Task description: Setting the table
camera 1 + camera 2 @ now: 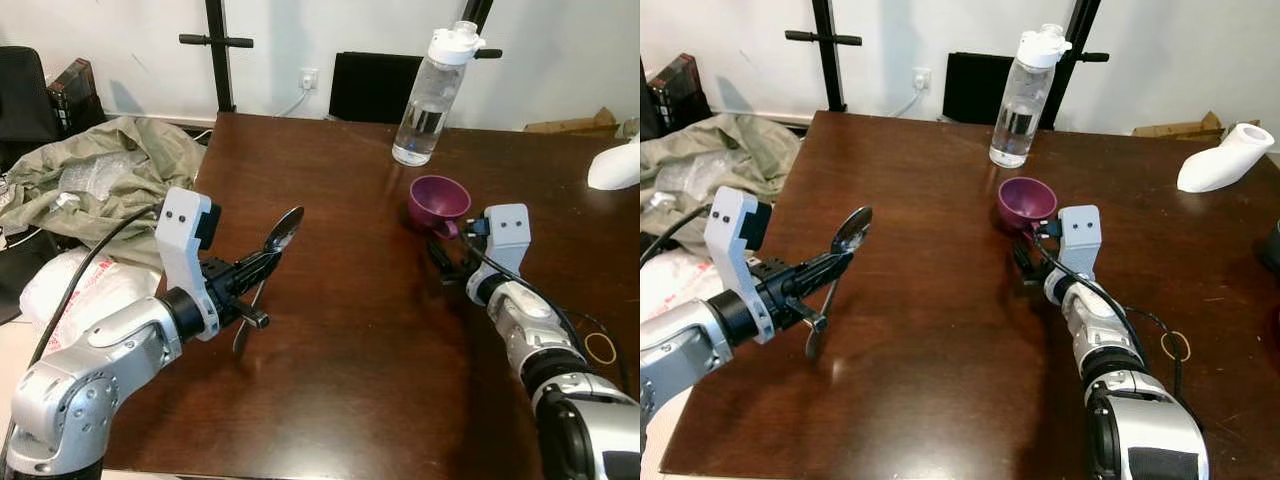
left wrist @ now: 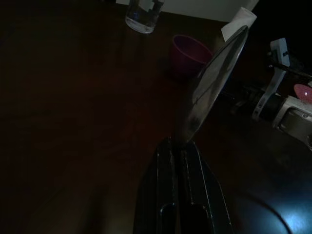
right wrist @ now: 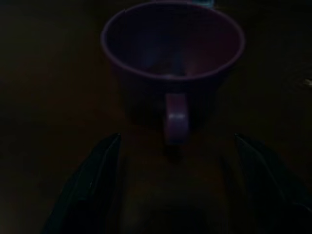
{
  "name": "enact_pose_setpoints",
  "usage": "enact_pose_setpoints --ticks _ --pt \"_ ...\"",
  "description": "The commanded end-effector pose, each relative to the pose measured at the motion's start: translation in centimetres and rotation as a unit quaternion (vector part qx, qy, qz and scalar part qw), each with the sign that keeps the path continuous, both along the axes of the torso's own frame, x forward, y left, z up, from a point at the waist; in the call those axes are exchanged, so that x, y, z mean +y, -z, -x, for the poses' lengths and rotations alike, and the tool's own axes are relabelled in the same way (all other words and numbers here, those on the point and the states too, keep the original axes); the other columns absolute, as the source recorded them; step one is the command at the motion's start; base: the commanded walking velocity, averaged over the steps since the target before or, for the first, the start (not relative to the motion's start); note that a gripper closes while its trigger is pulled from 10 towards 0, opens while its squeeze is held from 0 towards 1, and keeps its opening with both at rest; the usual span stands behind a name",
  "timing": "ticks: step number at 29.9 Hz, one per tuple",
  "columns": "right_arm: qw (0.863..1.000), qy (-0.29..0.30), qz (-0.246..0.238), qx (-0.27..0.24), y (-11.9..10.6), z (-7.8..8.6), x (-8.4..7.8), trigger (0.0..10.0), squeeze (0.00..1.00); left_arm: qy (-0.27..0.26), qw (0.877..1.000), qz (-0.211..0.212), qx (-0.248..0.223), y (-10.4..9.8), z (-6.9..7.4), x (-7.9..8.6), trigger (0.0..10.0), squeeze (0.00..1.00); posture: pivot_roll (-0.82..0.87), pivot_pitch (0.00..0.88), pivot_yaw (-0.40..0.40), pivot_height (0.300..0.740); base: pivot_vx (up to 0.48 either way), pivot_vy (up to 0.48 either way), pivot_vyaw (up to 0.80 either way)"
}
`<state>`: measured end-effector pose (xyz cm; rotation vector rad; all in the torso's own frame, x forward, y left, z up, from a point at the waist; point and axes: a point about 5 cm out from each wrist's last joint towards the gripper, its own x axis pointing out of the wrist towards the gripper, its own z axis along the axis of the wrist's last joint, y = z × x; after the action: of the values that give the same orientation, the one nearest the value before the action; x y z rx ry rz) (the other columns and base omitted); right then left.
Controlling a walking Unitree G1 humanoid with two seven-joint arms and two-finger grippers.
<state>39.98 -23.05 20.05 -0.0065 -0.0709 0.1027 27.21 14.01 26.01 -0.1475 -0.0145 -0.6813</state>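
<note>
My left gripper (image 1: 262, 262) is shut on the handle of a metal spoon (image 1: 283, 231), held above the left part of the dark wooden table (image 1: 350, 350) with its bowl tilted up. In the left wrist view the spoon (image 2: 214, 83) rises from between the closed fingers (image 2: 168, 195). A purple cup (image 1: 438, 200) stands upright right of the table's middle, its handle toward my right gripper (image 1: 447, 250). That gripper is open just short of the cup; in the right wrist view the cup handle (image 3: 175, 119) sits ahead of the two spread fingers (image 3: 92, 185).
A clear water bottle (image 1: 432, 95) with a white cap stands behind the cup. A white object (image 1: 615, 165) lies at the right edge. A rubber band (image 1: 600, 348) rests by my right arm. Green cloth and bags (image 1: 95, 175) are piled left of the table.
</note>
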Motion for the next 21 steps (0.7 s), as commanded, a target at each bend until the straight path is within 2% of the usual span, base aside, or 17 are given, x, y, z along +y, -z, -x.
enact_pose_setpoints --ticks 1,12,13,14,21 --pt "1.0 0.008 -0.013 0.011 0.19 0.07 -0.52 10.0 0.0 0.001 1.0 -0.001 0.002 0.13 0.52 0.01 10.0 0.0 0.36 0.271 0.031 0.74 0.0 0.0 0.0" --pt "0.999 0.005 -0.034 0.003 -0.54 -0.22 -0.23 10.0 0.0 -0.009 1.0 -0.001 0.004 0.12 0.75 0.17 10.0 0.0 0.37 0.278 0.026 0.74 0.0 0.0 0.0" --pt "0.999 0.005 -0.034 0.004 -0.53 -0.22 -0.23 3.7 0.0 -0.01 1.0 -0.001 0.004 0.11 0.75 0.16 10.0 0.0 0.37 0.279 0.024 0.74 0.0 0.0 0.0" --pt "0.999 0.005 -0.035 0.005 -0.5 -0.22 -0.24 0.0 0.0 -0.011 1.0 0.0 0.005 0.09 0.76 0.18 10.0 0.0 0.37 0.279 0.024 0.74 0.0 0.0 0.0" --pt "0.999 0.002 -0.04 0.007 -0.41 -0.19 -0.29 0.0 0.0 -0.015 1.0 0.001 0.006 0.07 0.73 0.17 10.0 0.0 0.37 0.279 0.022 0.74 0.0 0.0 0.0"
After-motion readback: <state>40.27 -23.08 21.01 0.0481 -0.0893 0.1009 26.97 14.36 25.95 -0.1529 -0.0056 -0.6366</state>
